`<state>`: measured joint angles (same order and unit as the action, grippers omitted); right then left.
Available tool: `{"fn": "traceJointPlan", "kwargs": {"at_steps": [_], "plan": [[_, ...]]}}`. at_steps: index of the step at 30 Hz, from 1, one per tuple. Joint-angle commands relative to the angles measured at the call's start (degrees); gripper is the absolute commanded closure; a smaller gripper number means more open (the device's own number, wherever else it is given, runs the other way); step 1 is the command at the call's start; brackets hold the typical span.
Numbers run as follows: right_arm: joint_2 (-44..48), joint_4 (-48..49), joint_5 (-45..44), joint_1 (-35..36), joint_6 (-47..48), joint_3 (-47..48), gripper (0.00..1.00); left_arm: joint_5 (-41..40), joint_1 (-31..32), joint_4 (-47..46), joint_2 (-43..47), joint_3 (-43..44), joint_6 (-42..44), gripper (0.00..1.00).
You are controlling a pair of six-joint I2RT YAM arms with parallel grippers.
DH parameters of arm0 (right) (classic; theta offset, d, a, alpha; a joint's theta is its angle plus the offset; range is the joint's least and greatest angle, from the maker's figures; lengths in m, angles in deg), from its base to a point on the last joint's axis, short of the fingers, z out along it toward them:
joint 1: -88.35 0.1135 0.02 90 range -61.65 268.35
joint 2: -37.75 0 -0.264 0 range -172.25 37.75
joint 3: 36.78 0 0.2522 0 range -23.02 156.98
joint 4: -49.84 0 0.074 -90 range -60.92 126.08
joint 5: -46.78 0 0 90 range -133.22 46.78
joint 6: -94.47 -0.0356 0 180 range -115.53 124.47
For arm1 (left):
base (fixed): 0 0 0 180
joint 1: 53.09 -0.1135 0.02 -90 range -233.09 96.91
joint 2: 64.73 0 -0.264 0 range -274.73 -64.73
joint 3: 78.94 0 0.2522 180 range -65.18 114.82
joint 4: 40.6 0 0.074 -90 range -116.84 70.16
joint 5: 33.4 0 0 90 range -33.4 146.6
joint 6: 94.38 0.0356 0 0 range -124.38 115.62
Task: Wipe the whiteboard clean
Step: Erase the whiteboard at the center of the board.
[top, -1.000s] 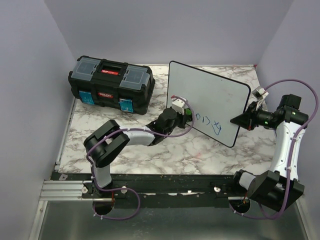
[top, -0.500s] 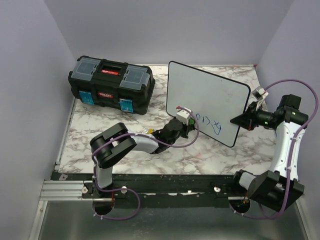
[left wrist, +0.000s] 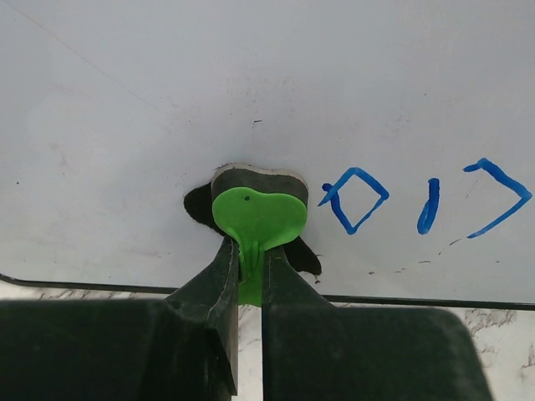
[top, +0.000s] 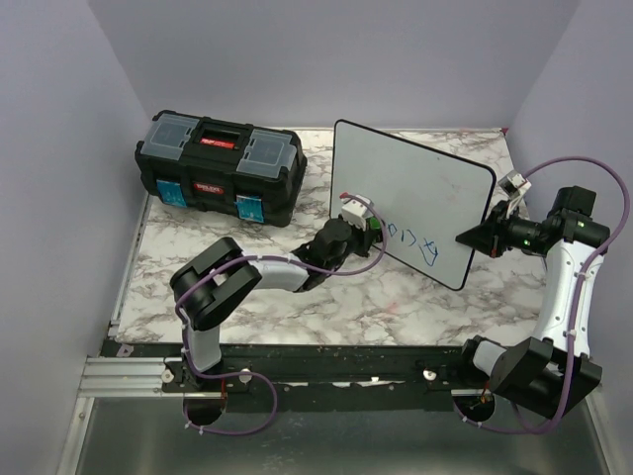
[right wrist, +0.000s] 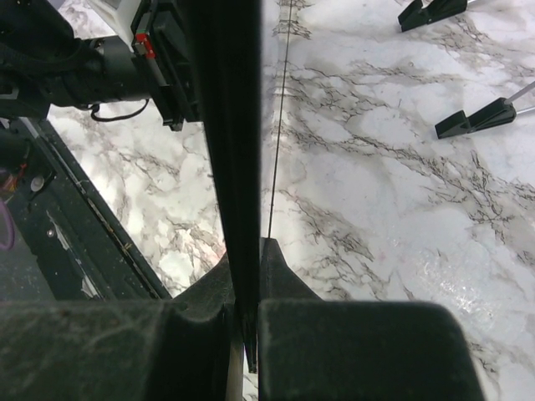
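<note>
The whiteboard (top: pixel 415 188) stands tilted on the marble table, white with a thin black rim. Blue lettering (top: pixel 413 240) runs along its lower part, and shows as three blue marks (left wrist: pixel 426 205) in the left wrist view. My left gripper (top: pixel 364 228) is shut on a green eraser (left wrist: pixel 257 215), whose dark pad presses against the board face (left wrist: pixel 251 83) just left of the lettering. My right gripper (top: pixel 475 237) is shut on the whiteboard's right edge. In the right wrist view the board appears edge-on (right wrist: pixel 230 125) between the fingers of that gripper (right wrist: pixel 247 259).
A black toolbox (top: pixel 220 165) with blue latches sits at the back left. Two black feet (right wrist: pixel 430 10) (right wrist: pixel 485 117) lie on the marble behind the board. Purple walls close in the table on three sides.
My left gripper dipped down and right along the board's lower edge with the eraser, then came back up and left. The right arm and the board stayed still.
</note>
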<state>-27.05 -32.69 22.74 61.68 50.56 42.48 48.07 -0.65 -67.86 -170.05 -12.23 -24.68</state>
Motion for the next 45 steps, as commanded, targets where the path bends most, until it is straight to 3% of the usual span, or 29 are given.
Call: {"fn": "traceJointPlan", "kwargs": {"at_steps": [1,9,16,20,28,35,45], "plan": [[2.1,-4.3,10.9,0.8,-1.7,0.2,0.99,0.9,1.2,-6.8,-1.7,-3.0,-3.7,1.0],[2.0,-4.3,11.0,0.8,-1.6,0.2,0.99,0.4,6.6,-5.3,-1.9,0.4,-2.2,1.0],[2.2,-4.4,11.0,0.8,-1.7,0.2,0.99,-2.6,6.2,1.8,2.9,7.3,5.3,1.0],[2.4,-4.4,11.0,0.8,-1.7,0.2,0.99,-3.3,3.5,3.7,2.8,9.0,5.0,1.0],[2.2,-4.8,11.0,0.8,-1.3,0.2,0.99,-0.8,2.2,3.1,0.8,6.5,2.4,1.0],[2.4,-4.8,11.1,0.8,-1.1,0.2,0.99,0.4,6.1,-2.4,-4.3,0.1,-2.8,1.0],[2.4,-4.9,11.0,0.8,-1.1,0.3,0.99,-1.0,7.4,0.3,-1.4,5.2,1.4,1.0]]}}
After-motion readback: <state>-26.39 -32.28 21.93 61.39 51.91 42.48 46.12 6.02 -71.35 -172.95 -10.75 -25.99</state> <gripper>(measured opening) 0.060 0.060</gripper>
